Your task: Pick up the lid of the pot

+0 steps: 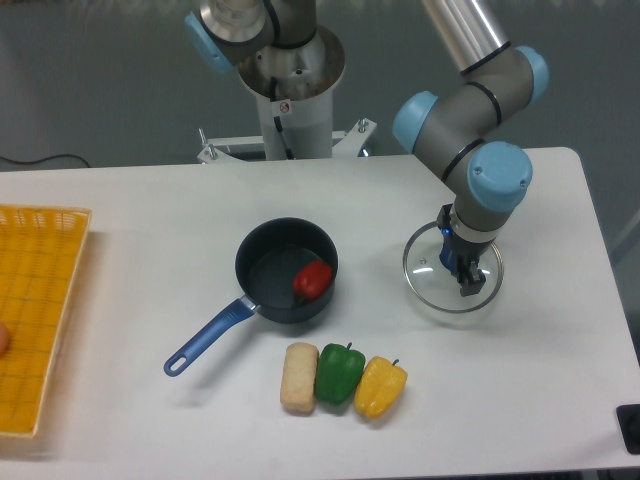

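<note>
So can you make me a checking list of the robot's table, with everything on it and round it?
Surface: white table
Job's things: see-through pot lid, at the gripper; whether it is off the table is hard to tell
Clutter: black pan with a blue handle and a red thing inside; in front, a tan block, a green pepper and a yellow pepper
Gripper: fingers down at the middle of the lid, looks closed on it
Cables: a thin dark one at the far left
Surroundings: yellow crate at the left edge; part of a black thing at the right edge
</note>
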